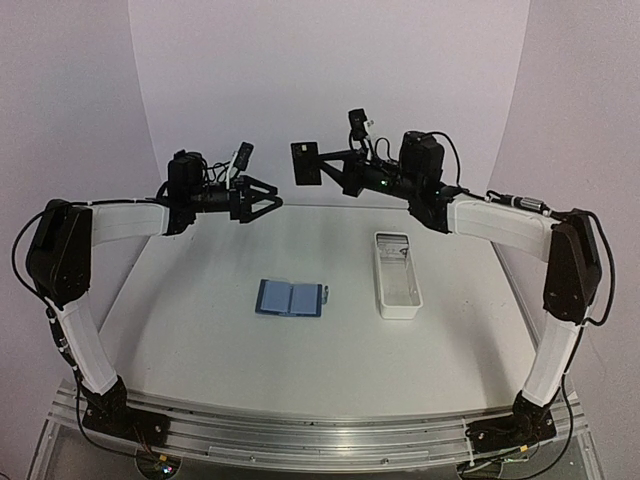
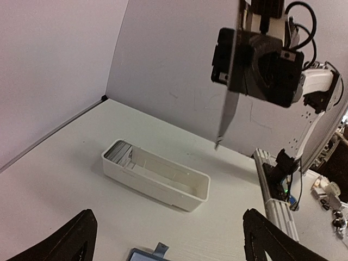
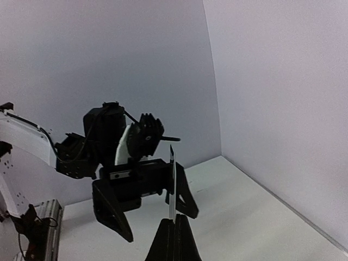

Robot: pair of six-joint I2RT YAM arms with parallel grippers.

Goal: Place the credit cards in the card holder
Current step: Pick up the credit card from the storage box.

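Above the table (image 1: 200,340), both arms are up and facing each other.

- The left gripper (image 1: 268,200) has its jaws spread wide with nothing in them, and it points at the card.
- On the table between the arms, the card holder (image 1: 290,298) lies open and flat, lighter inside facing up, snap tab toward the tray. I see no card in it from the top view, but pocket detail is too small to be sure.
- At centre, one dark credit card (image 1: 305,163) is held upright in mid-air. The right gripper (image 1: 325,165) has its jaws fully closed on one edge of it. The card is near the left fingertips but not touching them. The right wrist view shows it edge-on, directly in front of the left jaws.
- On the right, the white tray (image 1: 410,300) sits well apart from the holder, with the remaining cards (image 2: 119,151) at its far end.

Status, my read: early. One card is out of the tray and none looks inserted. This looks set up for a handover or regrip. Left to do: get this card down into the holder, then the rest in the tray.
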